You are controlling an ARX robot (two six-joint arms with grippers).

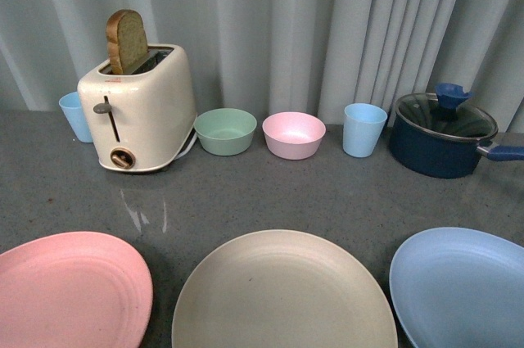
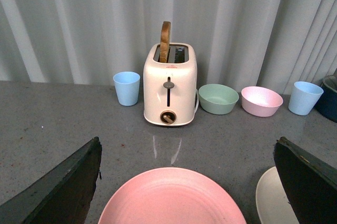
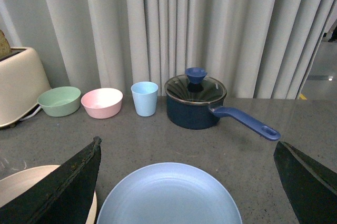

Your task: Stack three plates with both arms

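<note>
— Front view first?
— Three empty plates lie apart: pink plate (image 1: 70, 291) at seven o'clock, beige plate (image 1: 282, 295) at six, light blue plate (image 1: 463, 286) at five. The toaster (image 1: 139, 106) at ten holds a bread slice (image 1: 127, 41). The green bowl (image 1: 225, 130) and pink bowl (image 1: 293, 134) near twelve are empty.
— Left wrist?
— The left gripper (image 2: 188, 142) is spread wide and holds nothing; the pink plate shows between its fingers.
— Right wrist?
— The right gripper (image 3: 188, 142) is equally wide and empty-handed, the light blue plate between its fingers and the lidded pot (image 3: 195, 103) beyond.

left gripper fingers (image 2: 58, 192): pair of black, matte, wedge-shaped slabs tapering to blunt tips; edges chipped, with pale flecks along the rim.
right gripper fingers (image 3: 58, 192): matching black tapered wedges; surface dull and grainy, edges rough and scuffed.
</note>
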